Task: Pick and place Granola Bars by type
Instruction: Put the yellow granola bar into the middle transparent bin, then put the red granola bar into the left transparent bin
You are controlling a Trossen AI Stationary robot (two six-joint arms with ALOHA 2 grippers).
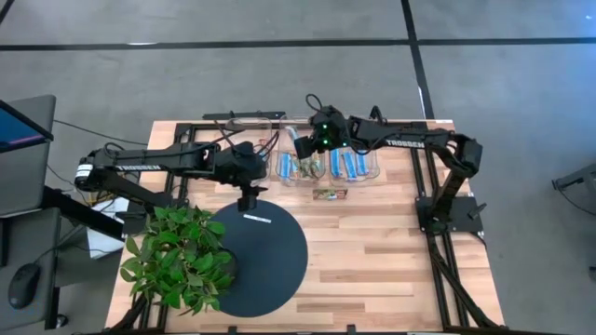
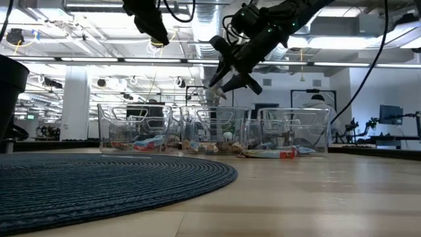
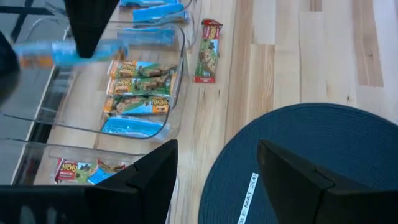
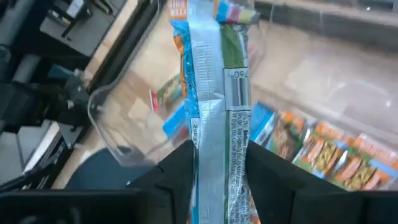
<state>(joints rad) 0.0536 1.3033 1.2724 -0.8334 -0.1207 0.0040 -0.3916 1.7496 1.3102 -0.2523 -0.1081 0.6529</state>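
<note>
My right gripper (image 4: 219,177) hangs above the clear bins (image 1: 326,167) at the table's far side, shut on a granola bar (image 4: 217,93) with a blue, silver and green wrapper. The bar also shows blurred in the left wrist view (image 3: 68,51). The bins hold more bars: blue ones (image 1: 352,166), and green-and-orange ones (image 3: 140,87). One red-and-green bar (image 1: 330,194) lies flat on the wood just before the bins. My left gripper (image 1: 250,203) waits open above the far edge of the dark round mat (image 1: 265,261), holding nothing. My right gripper pinches the bar between its two fingers, one on each long edge, at the bar's near end (image 4: 217,168). The fingers (image 4: 177,171) slant downward from the table's right and lie along the bar. The bar sticks out past the fingertips, seam side up, clear above the bins.
A leafy green plant (image 1: 177,256) stands at the near left beside the mat. A thin white strip (image 1: 256,219) lies on the mat's far part. Bare wood lies to the right of the mat. Black frame rails border the table's right edge (image 1: 433,233).
</note>
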